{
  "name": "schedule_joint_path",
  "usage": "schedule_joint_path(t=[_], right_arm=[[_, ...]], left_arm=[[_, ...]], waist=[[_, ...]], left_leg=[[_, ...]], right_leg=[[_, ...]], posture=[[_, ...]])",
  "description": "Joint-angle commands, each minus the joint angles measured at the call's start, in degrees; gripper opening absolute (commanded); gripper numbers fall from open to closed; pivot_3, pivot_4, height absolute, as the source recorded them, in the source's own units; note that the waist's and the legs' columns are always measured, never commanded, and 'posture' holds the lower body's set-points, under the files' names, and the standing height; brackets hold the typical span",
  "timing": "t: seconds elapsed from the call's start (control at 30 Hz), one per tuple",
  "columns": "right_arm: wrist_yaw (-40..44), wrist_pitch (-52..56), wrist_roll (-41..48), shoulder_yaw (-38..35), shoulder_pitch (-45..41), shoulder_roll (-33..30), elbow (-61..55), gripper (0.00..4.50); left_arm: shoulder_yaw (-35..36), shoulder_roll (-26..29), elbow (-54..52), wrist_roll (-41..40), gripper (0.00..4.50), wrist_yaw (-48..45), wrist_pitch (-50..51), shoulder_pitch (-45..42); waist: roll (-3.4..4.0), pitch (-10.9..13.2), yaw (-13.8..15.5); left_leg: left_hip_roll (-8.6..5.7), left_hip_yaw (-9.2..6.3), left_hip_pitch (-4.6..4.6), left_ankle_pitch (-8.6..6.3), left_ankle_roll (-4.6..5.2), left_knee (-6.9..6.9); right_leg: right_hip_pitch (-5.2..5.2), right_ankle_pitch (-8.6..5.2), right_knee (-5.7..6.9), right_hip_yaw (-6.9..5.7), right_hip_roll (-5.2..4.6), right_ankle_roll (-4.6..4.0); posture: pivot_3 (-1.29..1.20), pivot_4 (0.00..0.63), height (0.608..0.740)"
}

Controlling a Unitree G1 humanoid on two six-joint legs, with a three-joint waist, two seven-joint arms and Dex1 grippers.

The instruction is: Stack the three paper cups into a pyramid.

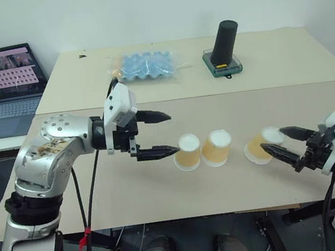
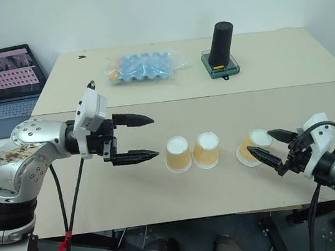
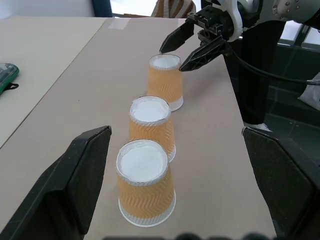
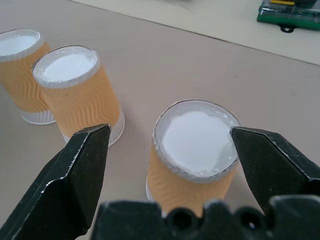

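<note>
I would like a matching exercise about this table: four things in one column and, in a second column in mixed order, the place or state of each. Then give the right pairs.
Things
1. right gripper
2. left gripper
3. black cylinder
4. laptop

Places or states
A. standing on a green base on the far table
B. open, one finger on each side of the lone paper cup
C. lid up, on a side table at the robot's left
D. open, beside the two paper cups that stand close together

Pairs: 1-B, 2-D, 3-A, 4-C
</note>
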Motion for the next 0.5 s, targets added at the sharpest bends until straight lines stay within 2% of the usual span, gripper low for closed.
schedule_joint_path(t=[0.03,0.2,0.5], right_arm=[[0.18,-0.89,2.56,-5.12,0.11,-0.93,-3.59,4.5],[-0.02,0.39,4.41,-8.58,2.53,-0.88,-5.83,4.5],[-0.99,-0.78,-2.28,-3.68,8.99,0.23,-4.35,4.5]], left_arm=[[0.98,0.17,-1.34,-0.91,4.47,0.33,-0.27,-1.31],[0.68,0.17,-0.89,-0.58,4.47,0.36,-0.32,-1.42],[0.71,0.07,-0.86,-1.02,4.47,0.55,0.19,-1.9]], waist=[[0.0,0.0,0.0],[0.0,0.0,0.05],[0.01,-0.01,-0.17]], left_leg=[[0.01,0.0,0.0,0.0,0.0,0.0],[0.01,0.0,0.0,0.0,0.0,-0.01],[0.02,0.01,0.02,0.0,-0.01,0.0]], right_leg=[[0.0,0.0,-0.01,-0.01,0.0,0.0],[0.01,0.0,0.0,-0.01,0.01,0.0],[-0.01,0.0,0.0,0.01,0.0,0.0]], posture=[[0.0,0.15,0.726],[0.0,0.15,0.726],[0.0,0.15,0.726]])
